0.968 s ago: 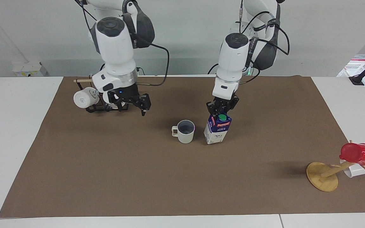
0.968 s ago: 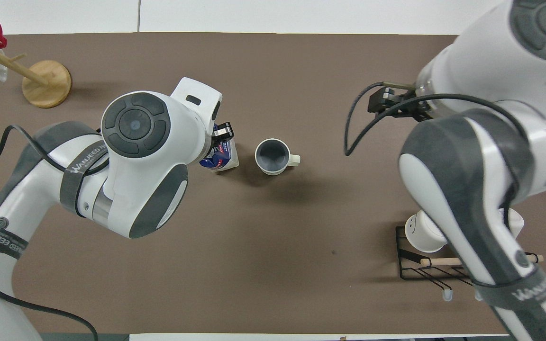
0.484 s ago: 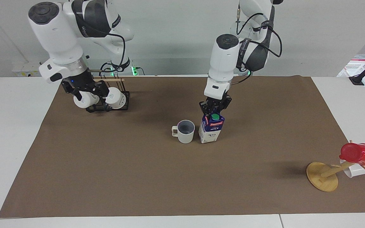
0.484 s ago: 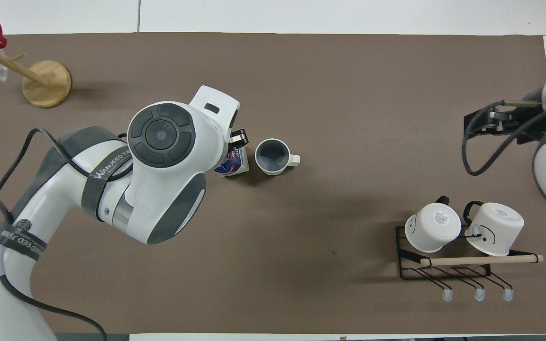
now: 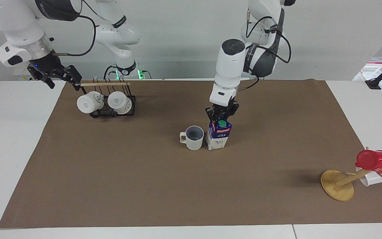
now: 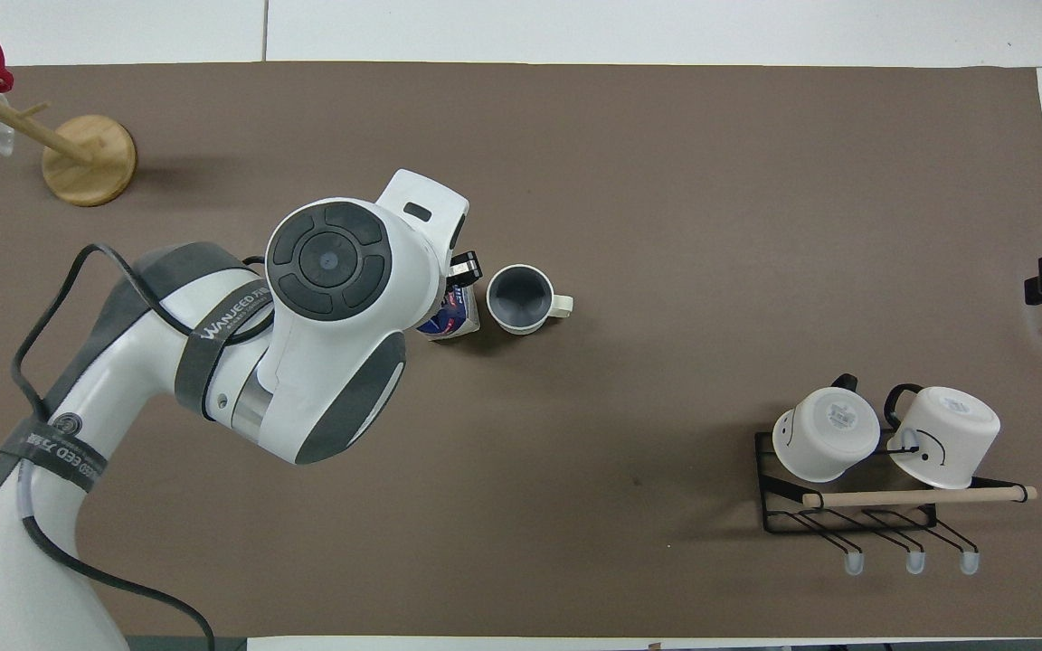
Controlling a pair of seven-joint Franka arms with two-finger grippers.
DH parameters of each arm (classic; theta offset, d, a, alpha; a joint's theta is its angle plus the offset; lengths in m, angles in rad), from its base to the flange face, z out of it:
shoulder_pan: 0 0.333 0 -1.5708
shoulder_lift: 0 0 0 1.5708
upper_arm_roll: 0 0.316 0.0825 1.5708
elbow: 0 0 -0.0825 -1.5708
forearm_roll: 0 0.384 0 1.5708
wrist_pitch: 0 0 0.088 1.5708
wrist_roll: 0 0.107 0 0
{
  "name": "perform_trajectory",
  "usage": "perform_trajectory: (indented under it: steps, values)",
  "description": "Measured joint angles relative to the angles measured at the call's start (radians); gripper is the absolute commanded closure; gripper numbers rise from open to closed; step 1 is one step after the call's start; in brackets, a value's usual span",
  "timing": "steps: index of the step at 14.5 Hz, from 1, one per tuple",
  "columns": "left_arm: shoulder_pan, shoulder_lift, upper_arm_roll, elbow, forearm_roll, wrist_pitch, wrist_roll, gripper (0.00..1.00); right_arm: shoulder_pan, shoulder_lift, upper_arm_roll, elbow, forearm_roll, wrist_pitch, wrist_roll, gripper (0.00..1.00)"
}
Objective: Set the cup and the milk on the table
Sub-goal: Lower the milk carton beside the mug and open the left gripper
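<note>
Left gripper (image 5: pixel 221 117) clamped on the top of the milk carton (image 5: pixel 219 134) standing on the table (image 5: pixel 138 186) just beside the cup (image 5: pixel 192 137); right gripper (image 5: pixel 55 77) spread wide, empty, above the table edge.

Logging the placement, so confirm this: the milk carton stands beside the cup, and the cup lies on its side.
One thing is wrong: the cup stands upright, mouth up, as the facing view shows. The milk carton does stand beside it.
</note>
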Motion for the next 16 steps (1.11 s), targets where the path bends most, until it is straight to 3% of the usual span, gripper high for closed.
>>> perform_trajectory:
  steps: [1,4,12,16]
  values:
    - [0.0,0.0,0.0,0.0,0.0,0.003,0.0,0.0,0.002,0.0,0.002,0.029,0.0,-0.035,0.0,0.0]
    - [-0.002,0.0,0.0,0.0,0.001,0.005,0.014,0.0,0.005,0.007,0.012,0.105,0.0,-0.124,0.004,0.0]
    - [0.001,-0.008,0.007,0.007,0.005,0.005,0.026,0.0,0.073,0.032,0.02,0.118,-0.012,-0.111,0.039,0.0]
    - [0.004,-0.048,0.015,0.012,0.005,-0.015,0.029,0.0,0.09,0.032,0.021,0.121,-0.013,-0.11,0.056,0.0]
